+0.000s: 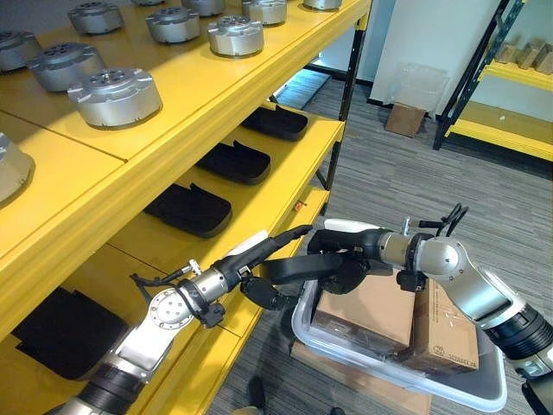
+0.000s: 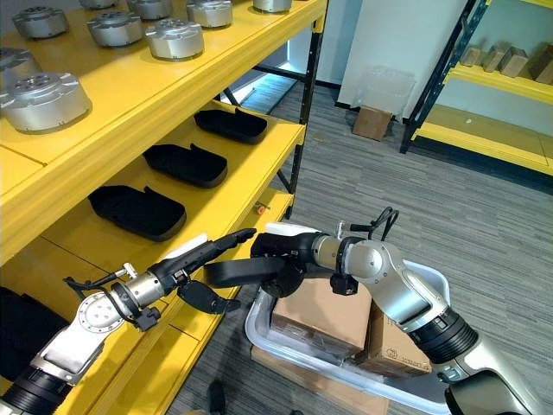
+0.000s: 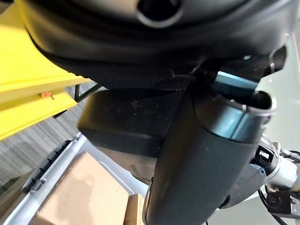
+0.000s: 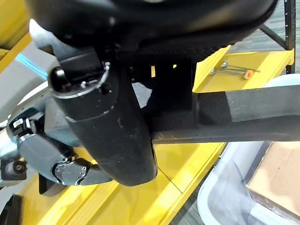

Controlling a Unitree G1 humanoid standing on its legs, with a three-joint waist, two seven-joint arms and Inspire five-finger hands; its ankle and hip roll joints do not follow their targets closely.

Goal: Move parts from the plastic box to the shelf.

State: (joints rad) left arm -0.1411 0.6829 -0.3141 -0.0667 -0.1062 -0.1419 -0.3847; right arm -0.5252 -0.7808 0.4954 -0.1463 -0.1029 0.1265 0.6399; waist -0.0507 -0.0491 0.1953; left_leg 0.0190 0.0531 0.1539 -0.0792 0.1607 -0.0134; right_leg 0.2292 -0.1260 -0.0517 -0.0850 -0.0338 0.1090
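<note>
A flat black part (image 1: 298, 268) hangs level between my two hands, over the left rim of the clear plastic box (image 1: 484, 393) and beside the yellow shelf's (image 1: 285, 177) front edge. My right hand (image 1: 346, 252) is curled round the part's right end. At the part's left end my left hand (image 1: 275, 239) lies with straight fingers just above it and the thumb (image 1: 266, 298) below it. In the left wrist view the part (image 3: 126, 117) shows past the thumb. The box holds two cardboard cartons (image 1: 371, 311). Three similar black parts (image 1: 190, 210) lie on the middle shelf.
Silver round parts (image 1: 115, 95) fill the top shelf. Another black part (image 1: 65, 333) lies on the middle shelf near my left arm. A flat cardboard sheet (image 1: 363, 385) lies under the plastic box. A small carton (image 1: 405, 118) and a second yellow rack (image 1: 510, 130) stand at the far right.
</note>
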